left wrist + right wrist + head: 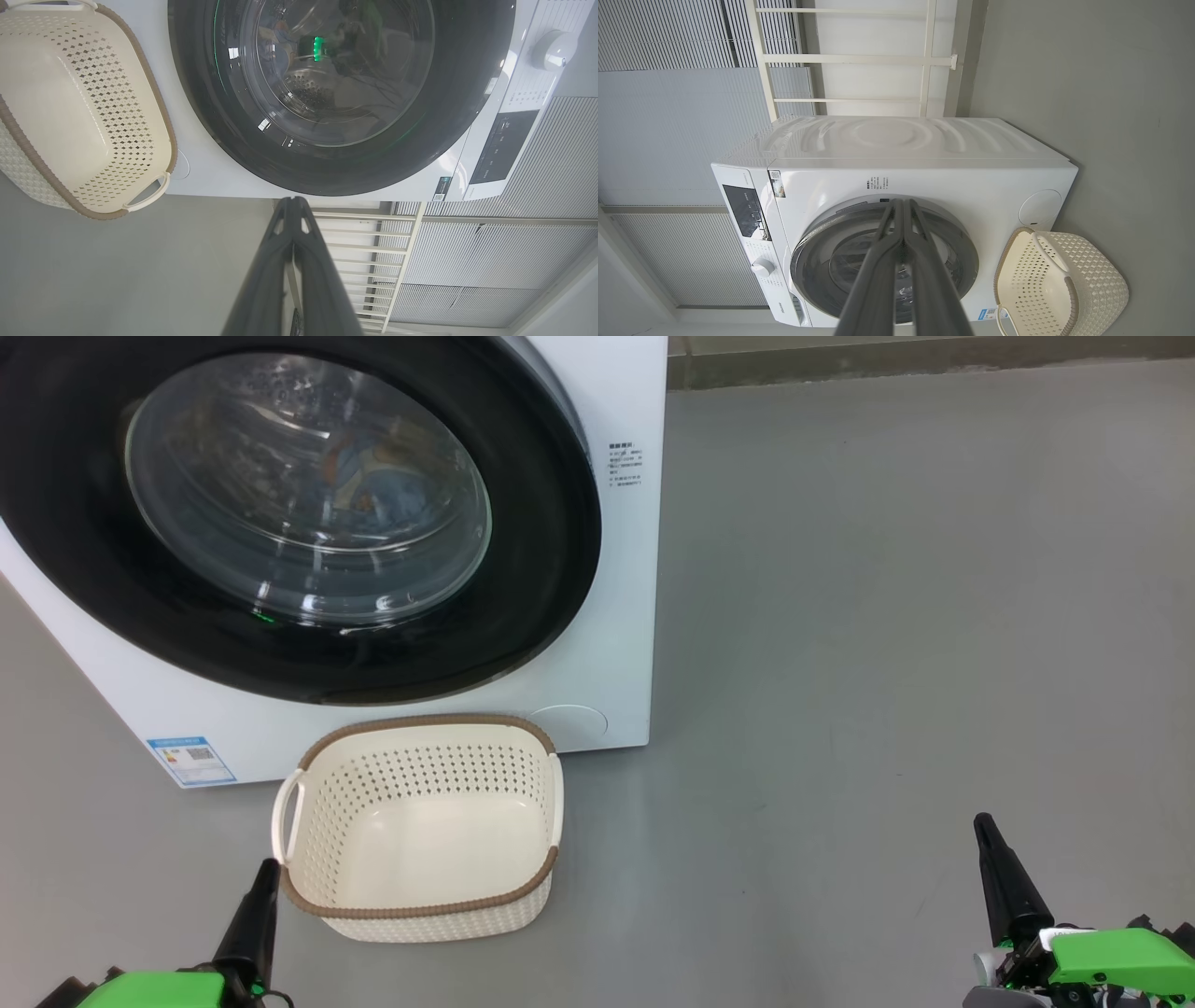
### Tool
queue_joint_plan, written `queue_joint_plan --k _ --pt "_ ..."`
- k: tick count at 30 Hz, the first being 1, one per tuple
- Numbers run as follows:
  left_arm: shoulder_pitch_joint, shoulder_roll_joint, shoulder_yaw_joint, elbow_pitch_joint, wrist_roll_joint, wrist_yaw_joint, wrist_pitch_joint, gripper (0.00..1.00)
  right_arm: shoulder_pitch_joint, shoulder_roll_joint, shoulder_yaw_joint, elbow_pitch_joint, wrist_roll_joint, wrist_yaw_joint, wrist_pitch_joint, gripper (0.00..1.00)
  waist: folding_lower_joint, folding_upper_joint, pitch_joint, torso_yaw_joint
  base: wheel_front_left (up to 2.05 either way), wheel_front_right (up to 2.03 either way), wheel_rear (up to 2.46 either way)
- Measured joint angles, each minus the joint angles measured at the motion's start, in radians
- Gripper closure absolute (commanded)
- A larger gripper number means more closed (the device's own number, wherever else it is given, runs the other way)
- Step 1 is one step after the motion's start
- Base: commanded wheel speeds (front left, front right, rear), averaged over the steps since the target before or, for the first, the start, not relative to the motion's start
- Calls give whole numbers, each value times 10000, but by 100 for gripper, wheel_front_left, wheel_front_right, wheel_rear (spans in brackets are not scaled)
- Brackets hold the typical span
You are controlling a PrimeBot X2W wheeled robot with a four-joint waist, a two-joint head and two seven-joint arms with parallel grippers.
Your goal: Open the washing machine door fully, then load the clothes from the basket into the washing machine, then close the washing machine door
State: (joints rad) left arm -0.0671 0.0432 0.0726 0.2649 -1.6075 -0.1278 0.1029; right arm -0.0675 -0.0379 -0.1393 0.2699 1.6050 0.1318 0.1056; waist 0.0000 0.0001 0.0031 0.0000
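Observation:
The washing machine door [299, 513] lies flat against the white washing machine [616, 579], its black rim around the clear bowl window; blue and tan cloth shows behind the glass. The cream basket [420, 826] stands on the floor just in front of the machine, with nothing inside it. My left gripper [254, 919] is shut, low at the lower left, its tip beside the basket's near left corner. My right gripper [1004, 882] is shut too, far right over bare floor. The door [336, 93] and basket [79, 107] show in the left wrist view, the machine [896, 186] and basket [1059, 284] in the right.
Grey floor [887, 616] spreads to the right of the machine. A wall base [934, 359] runs along the far edge. White railing [859, 60] and ribbed panels [658, 116] stand behind the machine. A blue label [191, 761] marks its lower front corner.

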Motion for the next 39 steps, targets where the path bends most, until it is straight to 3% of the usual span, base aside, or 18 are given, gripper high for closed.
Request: queue_joint_plan --k 39 --pt "0 -27 25 0 0 0 31 100 0 -2 0 0 0 -2 0 100 0 0 0 0 0 0 0"
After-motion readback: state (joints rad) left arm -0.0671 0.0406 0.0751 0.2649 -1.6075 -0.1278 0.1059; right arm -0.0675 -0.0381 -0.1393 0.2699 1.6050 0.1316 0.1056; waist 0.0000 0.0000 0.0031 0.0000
